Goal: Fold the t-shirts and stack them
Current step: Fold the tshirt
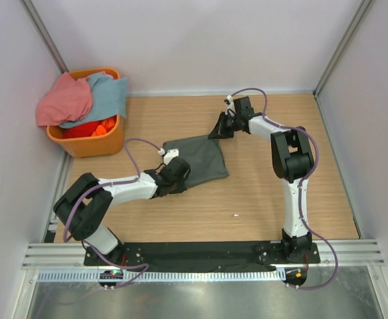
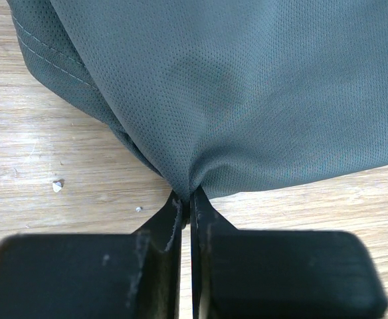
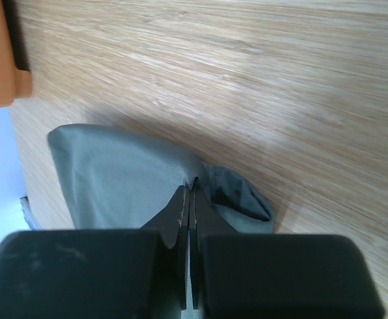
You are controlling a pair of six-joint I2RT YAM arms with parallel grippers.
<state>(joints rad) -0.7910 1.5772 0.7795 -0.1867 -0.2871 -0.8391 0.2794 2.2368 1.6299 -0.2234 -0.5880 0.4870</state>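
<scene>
Closed left gripper pinches grey shirt at its near-left edge; closed right gripper pinches far-right corner.

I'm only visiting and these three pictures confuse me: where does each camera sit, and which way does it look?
Top view: fixed above and behind the robot, looking down on the table, dark grey t-shirt and orange basket; left arm and right arm show whole.
Left wrist: mounted on the left arm, looking along the left hand, shut on the shirt's edge; only the hand shows.
Right wrist: likewise, right hand shut on another edge; only the hand shows.
Shared: all three see the same grey shirt on the table.
</scene>
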